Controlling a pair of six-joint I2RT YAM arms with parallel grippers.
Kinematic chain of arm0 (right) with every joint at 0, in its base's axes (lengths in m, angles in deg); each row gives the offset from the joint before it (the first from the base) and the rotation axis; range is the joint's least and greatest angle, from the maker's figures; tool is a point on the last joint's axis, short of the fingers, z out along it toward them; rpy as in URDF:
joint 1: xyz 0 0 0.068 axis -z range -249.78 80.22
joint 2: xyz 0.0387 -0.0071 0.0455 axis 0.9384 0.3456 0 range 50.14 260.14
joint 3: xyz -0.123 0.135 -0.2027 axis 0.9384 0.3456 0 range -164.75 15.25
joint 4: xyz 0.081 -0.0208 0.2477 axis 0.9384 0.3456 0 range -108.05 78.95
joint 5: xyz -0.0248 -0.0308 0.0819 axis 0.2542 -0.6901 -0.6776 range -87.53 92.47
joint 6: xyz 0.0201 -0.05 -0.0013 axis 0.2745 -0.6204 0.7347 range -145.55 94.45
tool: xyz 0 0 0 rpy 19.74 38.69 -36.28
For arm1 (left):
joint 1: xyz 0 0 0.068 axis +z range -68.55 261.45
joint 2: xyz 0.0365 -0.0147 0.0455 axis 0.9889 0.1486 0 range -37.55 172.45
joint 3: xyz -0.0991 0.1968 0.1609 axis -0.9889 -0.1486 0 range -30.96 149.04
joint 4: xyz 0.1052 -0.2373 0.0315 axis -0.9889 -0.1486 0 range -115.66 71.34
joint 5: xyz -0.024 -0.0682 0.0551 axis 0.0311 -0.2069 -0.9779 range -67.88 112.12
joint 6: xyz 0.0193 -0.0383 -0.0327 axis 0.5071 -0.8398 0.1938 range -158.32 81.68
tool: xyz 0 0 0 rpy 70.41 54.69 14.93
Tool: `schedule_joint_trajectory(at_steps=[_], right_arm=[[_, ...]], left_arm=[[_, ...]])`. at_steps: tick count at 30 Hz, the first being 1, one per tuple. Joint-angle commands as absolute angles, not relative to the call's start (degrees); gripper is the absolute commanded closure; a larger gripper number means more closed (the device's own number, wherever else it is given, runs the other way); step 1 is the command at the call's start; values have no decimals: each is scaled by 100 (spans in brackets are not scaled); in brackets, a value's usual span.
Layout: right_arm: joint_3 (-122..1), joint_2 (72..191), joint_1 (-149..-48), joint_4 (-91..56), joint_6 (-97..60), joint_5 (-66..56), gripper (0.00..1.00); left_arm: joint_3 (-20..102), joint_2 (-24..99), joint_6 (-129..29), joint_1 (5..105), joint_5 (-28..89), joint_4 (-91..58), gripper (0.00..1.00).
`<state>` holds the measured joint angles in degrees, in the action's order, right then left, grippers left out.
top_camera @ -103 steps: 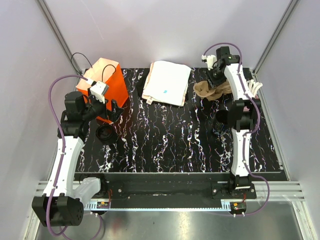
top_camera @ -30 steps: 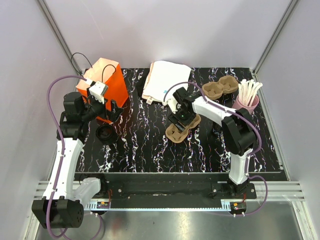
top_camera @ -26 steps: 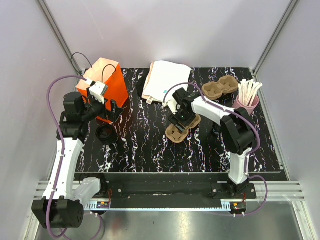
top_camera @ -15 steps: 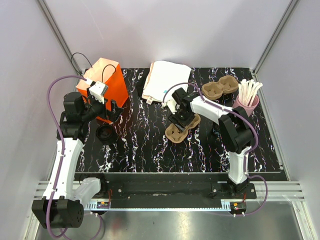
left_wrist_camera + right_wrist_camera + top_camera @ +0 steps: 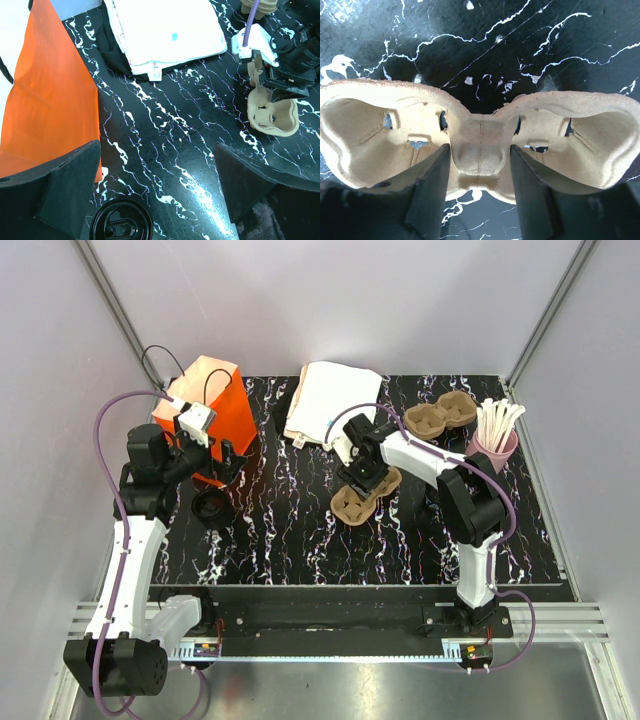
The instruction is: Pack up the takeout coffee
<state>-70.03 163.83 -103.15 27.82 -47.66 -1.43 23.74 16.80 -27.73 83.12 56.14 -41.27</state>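
Note:
The black coffee cup does not show clearly in any view. A brown two-cup carrier [image 5: 358, 498] lies on the black marbled table [image 5: 300, 540] near the middle. My right gripper [image 5: 360, 474] is down on it, its jaws closing on the carrier's middle ridge [image 5: 480, 160], a cup well on either side. The carrier also shows in the left wrist view [image 5: 272, 112]. My left gripper [image 5: 215, 465] is open and empty beside the orange bag [image 5: 205, 400], above a flat black lid [image 5: 212, 505]. The lid also lies below my left gripper [image 5: 156, 150] in its wrist view [image 5: 120, 222].
A second brown carrier [image 5: 440, 416] and a pink cup of white sticks [image 5: 496, 440] stand at the back right. A white folded stack [image 5: 333, 403] lies at the back middle, over something black. The orange bag stands at the back left.
My right gripper has carried one carrier from the back right stack to the table's middle. Over the last second it has hardly shifted. The left arm has not moved.

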Motion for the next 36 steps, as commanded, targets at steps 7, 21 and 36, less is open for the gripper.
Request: schedule_joint_trajectory(at_steps=[7,21,36], right_arm=[[-7185,16422,-10371,2633,-4743,-87,53],[-7589,15650,-10371,2950,-4699,220,59],[-8309,14691,-10371,3011,-4770,757,60]], left_arm=[[2353,1571,-2751,8339,5605,-3853,1],[2651,1598,-2602,8339,5272,-3879,1],[3768,2256,-1758,8268,4014,-3633,1]])
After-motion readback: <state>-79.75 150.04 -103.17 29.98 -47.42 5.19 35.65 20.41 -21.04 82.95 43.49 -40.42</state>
